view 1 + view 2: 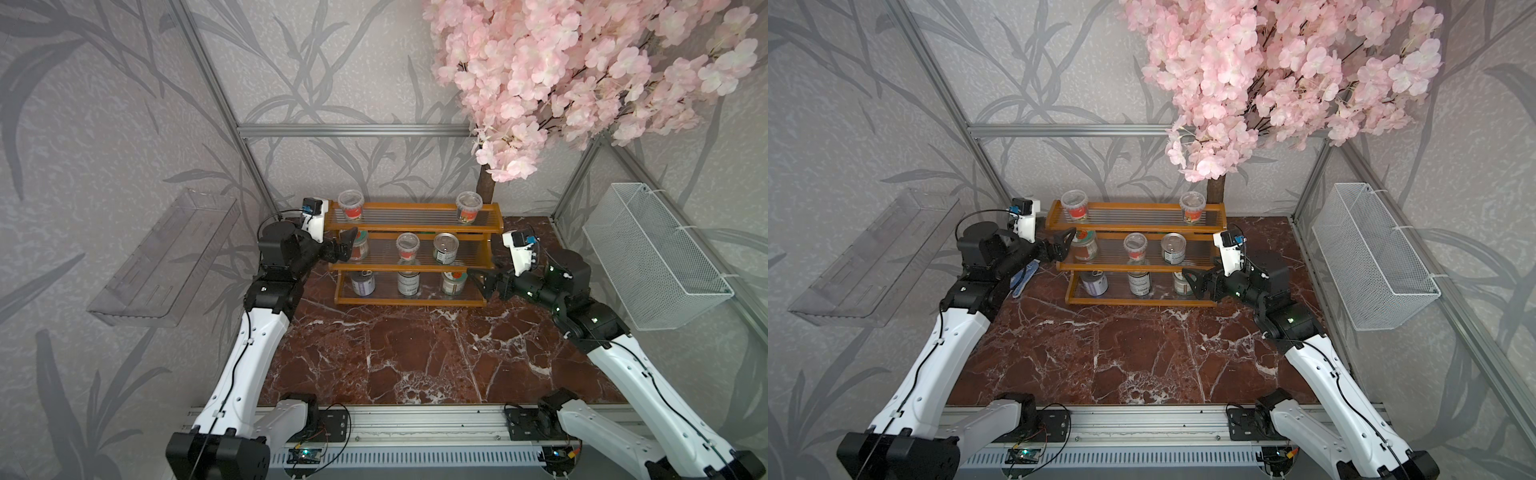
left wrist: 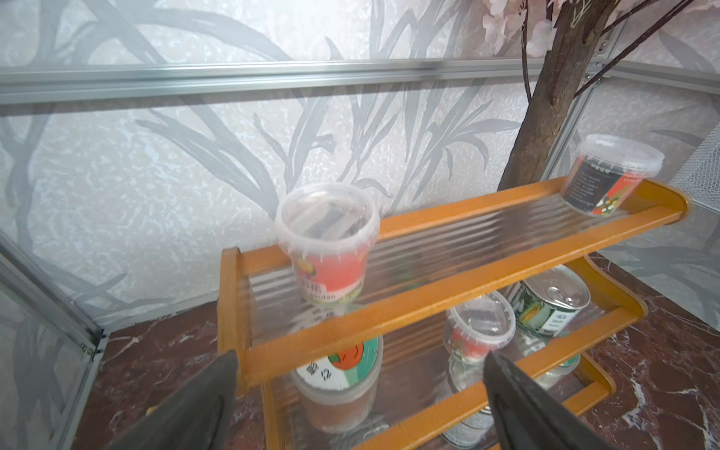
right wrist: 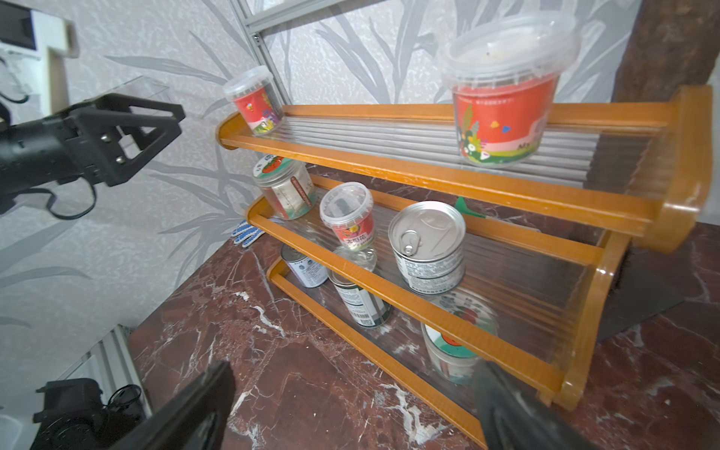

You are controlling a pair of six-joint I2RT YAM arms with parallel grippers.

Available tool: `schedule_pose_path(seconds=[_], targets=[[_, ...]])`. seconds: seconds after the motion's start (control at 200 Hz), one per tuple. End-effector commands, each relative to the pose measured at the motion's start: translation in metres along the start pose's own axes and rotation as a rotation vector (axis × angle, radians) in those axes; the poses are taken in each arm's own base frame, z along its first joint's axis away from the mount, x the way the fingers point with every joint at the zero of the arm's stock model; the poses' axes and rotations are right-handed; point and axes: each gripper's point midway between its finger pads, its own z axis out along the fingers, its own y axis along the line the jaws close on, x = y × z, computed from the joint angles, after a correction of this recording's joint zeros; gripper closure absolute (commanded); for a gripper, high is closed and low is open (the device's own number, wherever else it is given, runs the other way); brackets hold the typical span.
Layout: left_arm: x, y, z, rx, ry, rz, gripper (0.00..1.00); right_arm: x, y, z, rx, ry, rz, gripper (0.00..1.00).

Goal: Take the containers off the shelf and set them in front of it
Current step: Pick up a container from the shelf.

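Wood, glossy orange-brown, frames the 3-tier stepped shelf (image 1: 415,227) with clear ribbed treads; all 8 small cylindrical containers (image 1: 407,246) stand on it. Left gripper (image 1: 348,246) and right gripper (image 1: 476,280) flank its ends, jaws apart, empty.

I face the shelf (image 1: 415,228), an orange-brown wooden rack with three stepped, clear ribbed tiers. Eight containers stand upright on it. Top tier: left cup (image 1: 350,205) and right cup (image 1: 468,206), clear with red labels, one at each end. Middle tier, left to right: tomato-lidded jar (image 1: 360,248), small cup (image 1: 407,247), pull-tab tin (image 1: 445,248). Bottom tier: bluish-labelled tin (image 1: 363,283), green-labelled tin (image 1: 407,283), second jar (image 1: 453,283).
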Motion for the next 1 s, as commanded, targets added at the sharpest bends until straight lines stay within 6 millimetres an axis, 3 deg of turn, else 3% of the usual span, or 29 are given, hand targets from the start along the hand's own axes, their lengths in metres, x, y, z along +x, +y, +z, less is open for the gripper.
schedule_pose_path(seconds=[0.0,0.2,0.62,0.87,0.995], targets=[[-0.016,-0.003,0.012,0.044,-0.026,0.022,0.0,-0.02,0.02,-0.012,-0.081,-0.056,-0.015,0.01],[-0.022,0.007,0.042,0.044,-0.007,0.011,0.0,-0.023,0.028,-0.018,-0.102,-0.032,-0.018,0.01],[-0.021,0.025,0.088,-0.003,0.046,0.003,0.01,-0.023,0.022,-0.024,-0.042,-0.003,-0.051,0.01],[-0.016,0.027,0.102,-0.014,0.079,0.014,0.12,-0.023,0.017,-0.02,-0.022,0.002,-0.065,0.01],[-0.02,0.025,0.102,-0.01,0.062,0.012,0.23,-0.024,0.016,-0.018,-0.018,-0.001,-0.073,0.01]])
